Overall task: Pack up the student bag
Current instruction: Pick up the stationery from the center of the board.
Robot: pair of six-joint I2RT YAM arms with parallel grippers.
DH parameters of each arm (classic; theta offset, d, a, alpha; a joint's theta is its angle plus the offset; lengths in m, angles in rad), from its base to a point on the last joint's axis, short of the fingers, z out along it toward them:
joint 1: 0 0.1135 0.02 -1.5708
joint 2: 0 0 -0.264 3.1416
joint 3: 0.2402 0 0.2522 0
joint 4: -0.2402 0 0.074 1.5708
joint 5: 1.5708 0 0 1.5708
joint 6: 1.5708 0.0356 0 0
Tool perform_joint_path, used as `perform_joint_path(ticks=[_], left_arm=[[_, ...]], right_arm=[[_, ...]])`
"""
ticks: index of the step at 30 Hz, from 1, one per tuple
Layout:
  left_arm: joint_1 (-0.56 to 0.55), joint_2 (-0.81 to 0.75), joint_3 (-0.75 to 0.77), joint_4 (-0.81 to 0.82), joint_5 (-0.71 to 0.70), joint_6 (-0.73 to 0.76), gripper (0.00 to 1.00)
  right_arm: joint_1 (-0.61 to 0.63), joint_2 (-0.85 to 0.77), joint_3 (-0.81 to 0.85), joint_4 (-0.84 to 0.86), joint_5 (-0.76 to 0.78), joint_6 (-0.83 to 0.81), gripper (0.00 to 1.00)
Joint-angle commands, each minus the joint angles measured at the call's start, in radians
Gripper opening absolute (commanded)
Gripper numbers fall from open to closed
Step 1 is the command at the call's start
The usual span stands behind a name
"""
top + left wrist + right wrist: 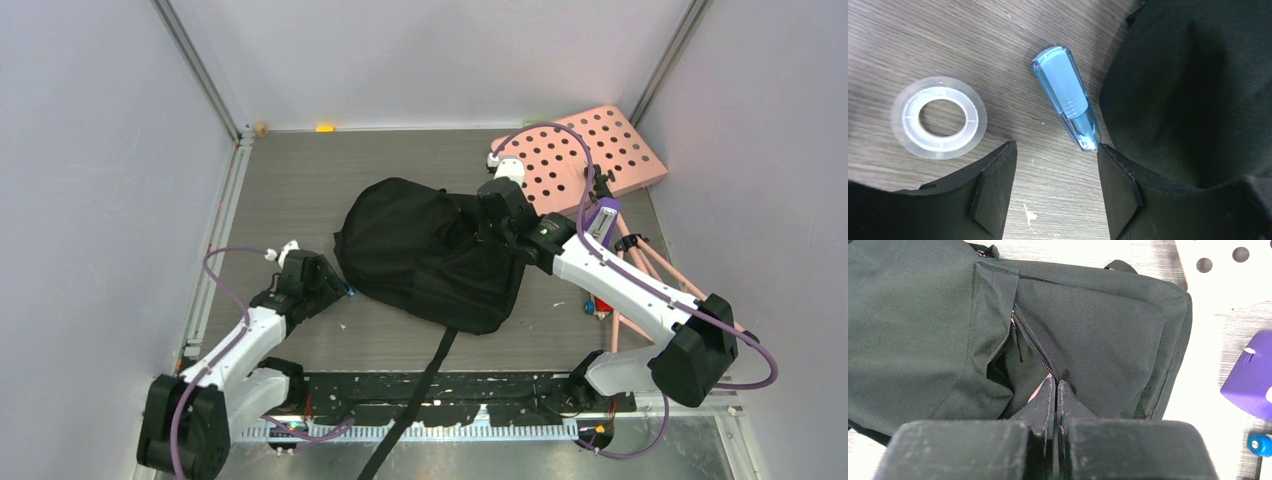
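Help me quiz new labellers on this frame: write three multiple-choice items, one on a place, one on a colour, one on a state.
1. The tape roll lies:
A) flat on the table, apart from the blue tube
B) stacked on the blue tube
C) upright against a wall

2. The board with round holes is:
A) green
B) pink
C) yellow

3. The right gripper is:
A) wide open over the board
B) shut on the tape roll
C) shut at the student bag, by its zipper

Answers:
1 A, the left wrist view shows bare wood grain between roll and tube.
2 B, it is plainly pink in the top view.
3 C, the right wrist view shows it closed tight at the zipper line.
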Motion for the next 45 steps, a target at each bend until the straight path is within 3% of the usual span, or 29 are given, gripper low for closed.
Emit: perform_joint_path(ticks=[1,15,25,36,45], left_arm=[[0.005,0.082,0.038,0.149,0.047,0.02,0.61],[0.023,0.255,0.092,0.167,0.0,0.093,0.58],[0.068,0.338,0.103,0.142,0.0,0.121,0.42],[0.097,0.475,0.168,0.129,0.049,0.137,0.44],[0.095,0.514,0.169,0.129,0.16,0.104,0.22]], right_arm=[[-0.011,-0.055,-0.002,0.018,0.015,0.011,0.0],[-0.012,-0.026,0.005,0.035,-0.011,0.013,0.0],[-0.01,-0.022,0.001,0.037,-0.008,0.015,0.0],[-0.01,-0.006,0.006,0.05,-0.02,0.015,0.01],[-0.01,-0.017,0.001,0.061,-0.03,0.015,0.0]])
